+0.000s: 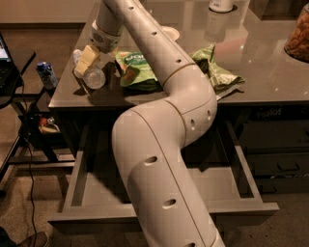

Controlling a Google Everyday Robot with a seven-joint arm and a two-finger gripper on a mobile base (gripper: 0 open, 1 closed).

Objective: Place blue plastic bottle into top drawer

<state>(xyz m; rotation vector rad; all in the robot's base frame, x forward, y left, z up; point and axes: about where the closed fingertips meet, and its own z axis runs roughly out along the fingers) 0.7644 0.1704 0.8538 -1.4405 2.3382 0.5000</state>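
Observation:
The blue plastic bottle (94, 77) lies on its side near the front left corner of the grey tabletop (260, 72), pale and translucent. My gripper (87, 61) reaches down from the long white arm and sits right over the bottle's upper left part, touching or very close to it. The top drawer (94, 190) is pulled open below the tabletop, with a grey interior. My arm's lower segment hides the drawer's middle.
Green snack bags (137, 70) lie just right of the bottle, and another (217, 72) lies further right. A small blue can (47, 75) stands on a stand left of the table. A white cup (221, 5) stands at the back. Dark drawer fronts (275, 144) are at the right.

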